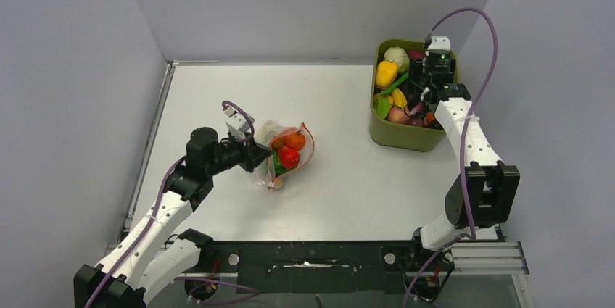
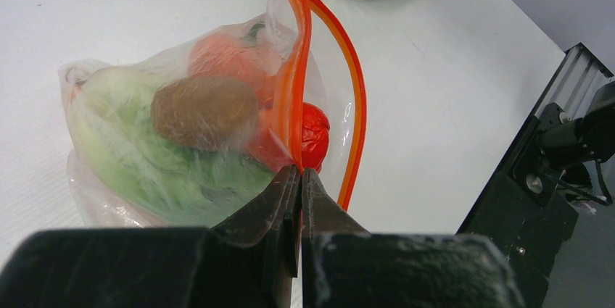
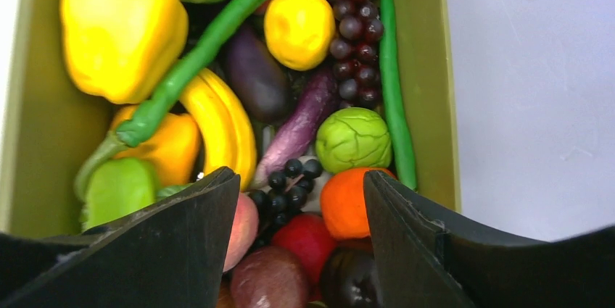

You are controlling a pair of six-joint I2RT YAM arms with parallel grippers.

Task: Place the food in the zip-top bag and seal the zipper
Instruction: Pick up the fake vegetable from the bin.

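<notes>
Left wrist, left pincer (image 2: 299, 176) clamped on zipper's (image 2: 291, 83) near end

White table (image 1: 348, 177), flat, gray walls on 3 sides. 2 things sit on it, well apart.
Zip-top bag (image 1: 270, 134) on left half, held up tilted by its zipper, bottom resting on table top. Plastic clear and crinkly. Food (image 1: 289, 154) inside shows through: orange, red, green, brown. Orange-red zipper (image 2: 290, 116) along bag mouth, mouth gaping open.
Green tub (image 1: 406, 134) at far right, close to right wall, standing upright, packed with toy fruits and vegetables (image 3: 297, 25)
</notes>
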